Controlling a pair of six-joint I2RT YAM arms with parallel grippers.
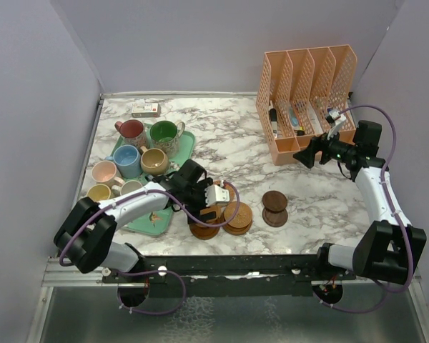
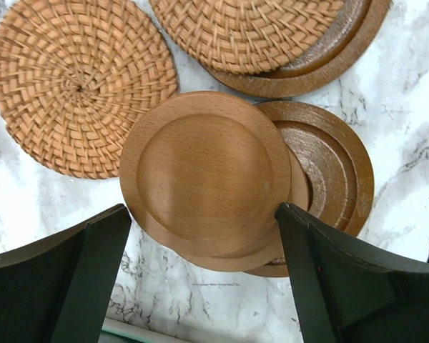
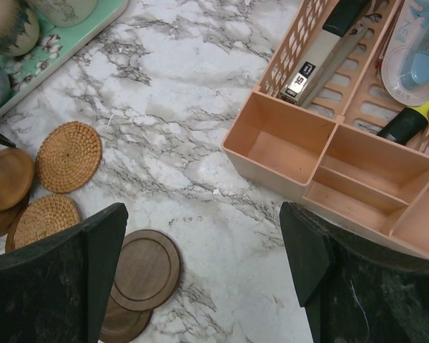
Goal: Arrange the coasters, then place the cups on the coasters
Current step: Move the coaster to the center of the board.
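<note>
A pile of coasters lies near the table's front middle. In the left wrist view a light wooden coaster (image 2: 207, 179) tops darker wooden ones (image 2: 336, 171), with woven coasters (image 2: 79, 89) beside them. My left gripper (image 2: 202, 208) hangs over it, jaws wide, fingertips at its rim on both sides; whether they touch it is unclear. Two dark coasters (image 1: 274, 209) lie overlapped to the right. The cups, among them red (image 1: 131, 130), green (image 1: 164, 132) and blue (image 1: 126, 161), stand on and beside the mint tray (image 1: 154, 223). My right gripper (image 3: 200, 286) is open and empty above bare marble.
A peach desk organizer (image 1: 307, 100) holding pens and a stapler stands at the back right, close to my right gripper (image 1: 305, 156). A small box (image 1: 145, 109) lies at the back left. Grey walls close in three sides.
</note>
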